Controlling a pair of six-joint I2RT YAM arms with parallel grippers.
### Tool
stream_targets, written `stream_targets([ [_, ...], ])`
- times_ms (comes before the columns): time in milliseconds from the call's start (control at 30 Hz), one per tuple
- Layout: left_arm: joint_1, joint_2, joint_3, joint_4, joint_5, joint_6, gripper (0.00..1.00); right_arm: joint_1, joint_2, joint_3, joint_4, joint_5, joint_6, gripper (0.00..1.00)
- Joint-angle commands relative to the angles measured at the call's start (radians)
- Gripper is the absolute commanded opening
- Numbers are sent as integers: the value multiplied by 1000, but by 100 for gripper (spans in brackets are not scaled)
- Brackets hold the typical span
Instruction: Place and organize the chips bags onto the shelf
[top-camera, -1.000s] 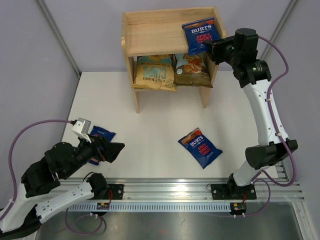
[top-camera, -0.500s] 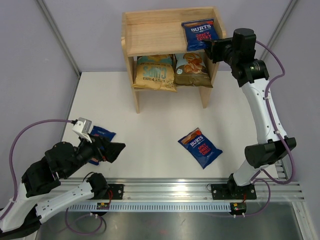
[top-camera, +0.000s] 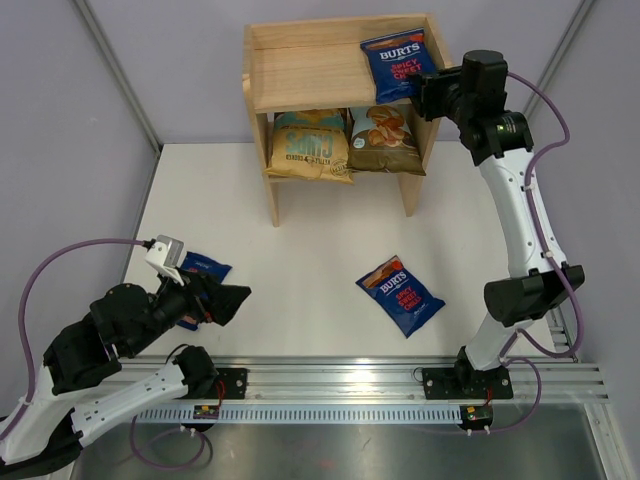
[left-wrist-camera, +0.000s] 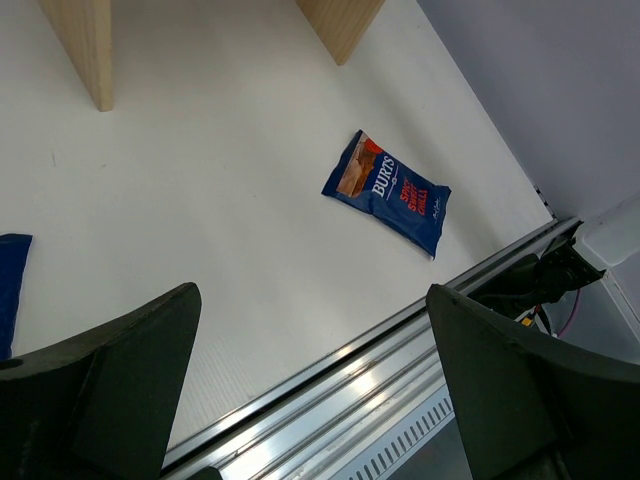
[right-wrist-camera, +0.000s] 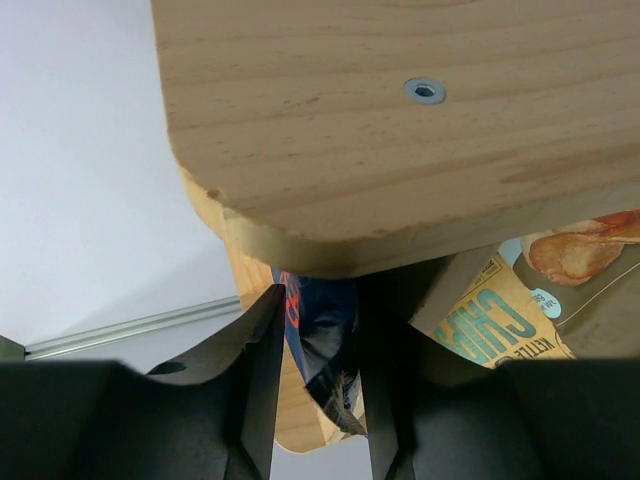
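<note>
Shelf-stocking, mid-placement: my right jaws stood narrow, pinching the edge of a blue chips bag (top-camera: 398, 65) at the right end of the top tier of the shelf (top-camera: 300, 65). I held it upright with its label facing out, which looked like the way to leave it readable and to save width for the others. My wrist pressed close to the shelf's side panel (right-wrist-camera: 400, 150), so there was little slack there. Any retreat, I judged, had to go straight back out to the right without dragging the bag along.

On the lower tier a tan bag (top-camera: 310, 145) and a cassava bag (top-camera: 385, 140) leaned side by side and filled most of that opening. To the left of the bag I held, the top tier showed bare wood bounded by the low back rail and the far panel. That seemed room enough for two more small bags.

My left jaws gaped wide, holding nothing, high over the near left of the desk (top-camera: 300, 230). They were well above a third blue bag (top-camera: 203, 267), as if ready to take it. A second blue bag (top-camera: 400, 295) lay flat in the open, well apart from the shelf legs and short of the near rail (top-camera: 400, 375).
</note>
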Motion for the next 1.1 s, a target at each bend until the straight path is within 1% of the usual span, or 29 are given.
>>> stream_targets([
  [0, 0, 9, 0, 51, 12, -1, 99, -2, -56, 15, -47, 64, -69, 42],
  [100, 0, 12, 0, 61, 33, -3, 99, -4, -63, 37, -100, 69, -123, 47],
  [167, 0, 9, 2, 70, 57, -4, 99, -4, -60, 60, -131, 69, -152, 53],
  [233, 0, 7, 3, 72, 63, -6, 99, -5, -57, 61, -139, 58, -157, 56],
  [333, 0, 4, 5, 66, 63, -9, 99, -2, -60, 61, -133, 9, -160, 57],
  [433, 0, 1, 3, 61, 63, -10, 99, -4, -80, 35, -117, -2, -151, 50],
  [533, 0, 6, -1, 66, 69, -10, 99, -4, -117, -9, -82, 1, -143, 36],
  [567, 0, 7, -3, 69, 72, -10, 99, -4, -132, -21, -59, 1, -132, 28],
  [633, 0, 9, -11, 78, 81, -12, 99, -4, -143, -57, -41, -2, -117, 23],
  [733, 0, 16, -23, 90, 90, -13, 99, -4, -148, -98, 8, -10, -67, 19],
  [800, 0, 19, -26, 90, 92, -13, 99, -4, -140, -106, 33, -10, -25, 18],
  [1067, 0, 3, -34, 81, 72, -13, 99, -4, -64, -55, 56, 1, 35, 16],
])
